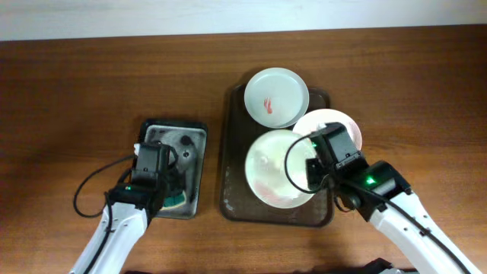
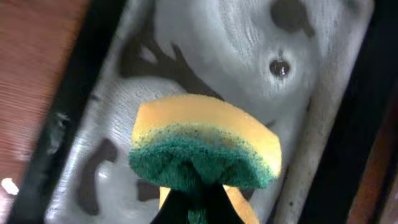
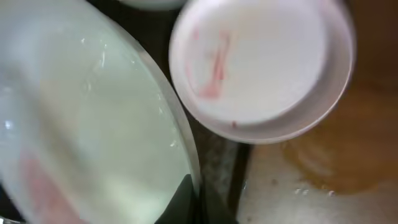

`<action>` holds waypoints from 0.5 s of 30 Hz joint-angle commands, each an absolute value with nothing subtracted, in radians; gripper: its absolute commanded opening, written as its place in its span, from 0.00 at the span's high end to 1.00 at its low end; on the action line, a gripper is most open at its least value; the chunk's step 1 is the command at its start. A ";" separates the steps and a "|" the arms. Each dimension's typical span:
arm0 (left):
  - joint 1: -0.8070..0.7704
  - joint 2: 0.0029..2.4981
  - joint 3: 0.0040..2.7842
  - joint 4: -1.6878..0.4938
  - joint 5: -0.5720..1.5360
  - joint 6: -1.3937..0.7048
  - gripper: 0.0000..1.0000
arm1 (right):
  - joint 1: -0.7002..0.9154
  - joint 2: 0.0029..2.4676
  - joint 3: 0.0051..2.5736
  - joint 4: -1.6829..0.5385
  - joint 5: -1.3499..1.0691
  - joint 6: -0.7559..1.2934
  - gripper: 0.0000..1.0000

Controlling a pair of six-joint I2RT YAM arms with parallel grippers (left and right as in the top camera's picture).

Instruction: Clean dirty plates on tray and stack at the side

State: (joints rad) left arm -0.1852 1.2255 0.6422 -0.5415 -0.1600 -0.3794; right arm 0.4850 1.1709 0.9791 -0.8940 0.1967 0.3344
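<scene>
1. Small black tray (image 1: 195,131), left part of the counter (image 1: 68,84), with a wet grey film inside.
- The left claw (image 2: 198,208) is closed on a yellow-and-green sponge (image 2: 205,143) over this tray.
- Risk: only the sponge's middle looks pinched, so a hard scrub could twist it out of the grip.
- Hidden: the fingertips are sunk into the sponge's fold. Whether the sponge touches the tray floor cannot be told.

2. Tray (image 1: 227,194), centre-right, carrying 2 of the 3 plates, none yet stacked at the side.
- The back plate (image 1: 275,97) has a clear red smear and is fully in view.
- The front plate (image 1: 268,171) is the largest, with a faint pink patch.
- The right plate (image 1: 326,119) has a pale red smear and seems to overhang the tray's right rim. In the overhead view it is half covered by the arm.

3. Right claw (image 3: 193,202), which appears clamped on the front plate's right rim.
- Risk: this is a thin hold on a smooth, wet-looking rim. The plate could slip free, or swing into the right plate just beside it and nudge that one off the tray.
- Hidden: the fingers are mostly out of frame and the wrist view is blurred. The front plate is lifted, not lying flat.
</scene>
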 commanded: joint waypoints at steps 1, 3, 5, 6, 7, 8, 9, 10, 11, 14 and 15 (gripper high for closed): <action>-0.180 1.222 0.636 -0.507 -0.105 -0.335 1.00 | 0.615 1.160 1.021 -0.902 0.423 0.311 0.96; -0.180 1.218 0.636 -0.516 -0.095 -0.328 1.00 | 0.727 1.160 1.021 -0.914 0.624 0.352 0.96; -0.180 1.217 0.636 -0.517 -0.051 -0.316 0.84 | 0.821 1.162 1.021 -0.925 0.779 0.376 0.96; -0.180 1.217 0.636 -0.516 -0.027 -0.316 0.77 | 0.862 1.167 1.021 -0.925 0.809 0.376 0.96; -0.180 1.217 0.636 -0.517 -0.025 -0.316 0.70 | 0.897 1.177 1.021 -0.925 0.846 0.376 0.96; -0.180 1.217 0.636 -0.517 -0.025 -0.316 0.69 | 0.925 1.191 1.021 -0.928 0.891 0.375 0.96; -0.180 1.217 0.636 -0.517 -0.024 -0.316 0.64 | 0.952 1.209 1.021 -0.933 0.944 0.375 0.96; -0.180 1.217 0.636 -0.521 -0.024 -0.316 0.62 | 0.977 1.230 1.021 -0.938 0.992 0.375 0.96; -0.180 1.217 0.636 -0.528 -0.024 -0.316 0.59 | 0.996 1.245 1.021 -0.943 1.024 0.375 0.96; -0.180 1.217 0.636 -0.547 -0.025 -0.316 0.39 | 1.054 1.264 1.021 -0.947 1.089 0.374 0.96; -0.180 1.217 0.636 -0.550 -0.025 -0.316 0.24 | 1.090 1.263 1.022 -0.948 1.117 0.374 0.96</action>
State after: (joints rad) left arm -0.1856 1.2259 0.6319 -0.5419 -0.0326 -0.3233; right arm 1.0393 1.2652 1.0023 -0.9432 0.9966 0.3622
